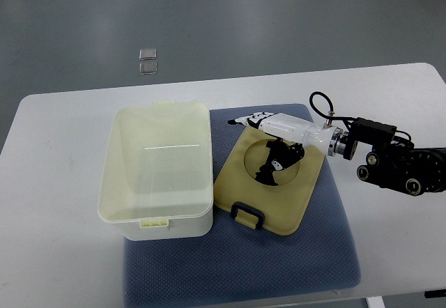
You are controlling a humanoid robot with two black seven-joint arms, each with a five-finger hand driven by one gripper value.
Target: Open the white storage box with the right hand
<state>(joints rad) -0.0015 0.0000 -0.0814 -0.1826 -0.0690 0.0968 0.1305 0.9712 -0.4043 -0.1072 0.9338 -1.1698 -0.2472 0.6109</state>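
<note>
The white storage box (159,172) stands open on the left part of a blue mat (327,252), its inside empty. Its cream lid (268,182) lies flat on the mat to the right of the box, with a black handle (246,215) at its near edge. My right hand (268,144) comes in from the right and rests over the lid's round recess. Its white fingers (252,120) reach toward the box's upper right and a black object lies in the lid's recess. It does not grip anything that I can see.
The mat lies on a white table (56,182). The right arm's black wrist and joints (394,162) sit over the table's right side. Two small clear squares (147,60) lie on the grey floor beyond the table.
</note>
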